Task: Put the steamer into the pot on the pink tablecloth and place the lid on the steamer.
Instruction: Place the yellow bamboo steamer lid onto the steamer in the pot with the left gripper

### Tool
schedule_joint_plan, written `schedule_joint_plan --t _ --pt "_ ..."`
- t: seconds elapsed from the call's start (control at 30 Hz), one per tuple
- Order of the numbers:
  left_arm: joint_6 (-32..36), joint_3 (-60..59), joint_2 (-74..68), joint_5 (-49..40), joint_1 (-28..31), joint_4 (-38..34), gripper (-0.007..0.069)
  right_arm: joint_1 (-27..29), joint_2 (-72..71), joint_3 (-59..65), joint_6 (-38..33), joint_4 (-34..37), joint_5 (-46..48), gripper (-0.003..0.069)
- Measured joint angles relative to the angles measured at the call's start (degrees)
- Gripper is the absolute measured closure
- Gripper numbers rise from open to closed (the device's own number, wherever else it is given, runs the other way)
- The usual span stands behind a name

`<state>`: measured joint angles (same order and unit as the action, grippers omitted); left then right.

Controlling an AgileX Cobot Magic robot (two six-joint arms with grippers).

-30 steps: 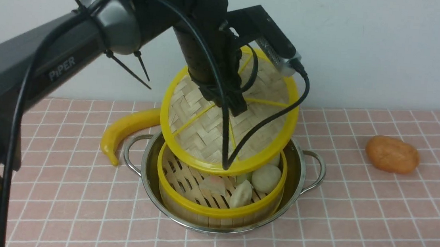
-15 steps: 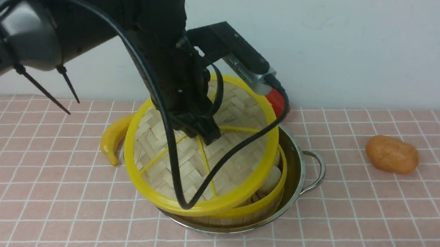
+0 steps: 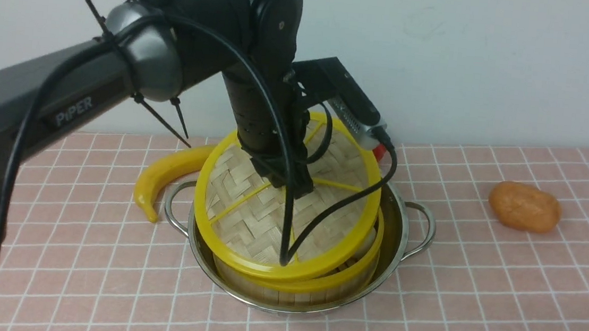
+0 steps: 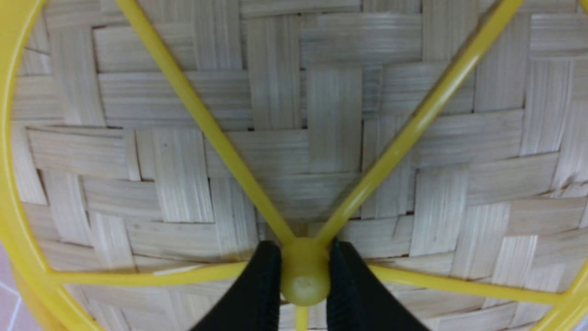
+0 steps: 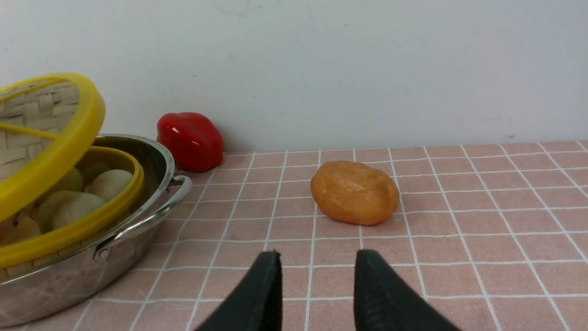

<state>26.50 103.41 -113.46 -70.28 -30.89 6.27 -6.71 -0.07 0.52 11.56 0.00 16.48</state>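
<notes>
The steamer [image 3: 332, 283] sits inside the steel pot [image 3: 404, 223] on the pink tablecloth [image 3: 474, 309]. My left gripper [image 3: 300, 190] is shut on the centre knob of the lid [image 3: 247, 220] and holds it tilted over the steamer. The lid's near edge is down by the steamer's front rim; its far right side is raised. The left wrist view shows my fingertips [image 4: 264, 257] pinching the knob [image 4: 304, 276] on the lid [image 4: 321, 138]. In the right wrist view my right gripper [image 5: 317, 259] is open and empty over the cloth, right of the pot [image 5: 156, 154], steamer [image 5: 92, 216] and lid [image 5: 55, 151].
A yellow banana [image 3: 166, 173] lies left of the pot, touching or close to its handle. A red pepper [image 3: 379, 151] stands behind the pot by the wall, also seen in the right wrist view [image 5: 190, 140]. An orange potato [image 3: 524, 207] lies to the right.
The lid has come down from well above the steamer. It swung left and low half a second ago, then moved back right over the steamer, still tilted.
</notes>
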Motion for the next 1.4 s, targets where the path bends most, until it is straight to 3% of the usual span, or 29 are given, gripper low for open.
schedule_joint_plan --t 0.87,1.13,1.4 --pt "4.59 0.18 -1.11 1.67 0.00 -0.61 0.0508 0.00 0.00 0.00 0.00 0.00 0.00 0.0416" --pt "11.98 0.18 -1.74 3.22 0.00 -5.91 0.0508 0.00 0.00 0.00 0.00 0.00 0.00 0.0416" --pt "12.01 0.18 -3.63 3.27 0.00 -5.08 0.0508 0.00 0.00 0.00 0.00 0.00 0.00 0.0416"
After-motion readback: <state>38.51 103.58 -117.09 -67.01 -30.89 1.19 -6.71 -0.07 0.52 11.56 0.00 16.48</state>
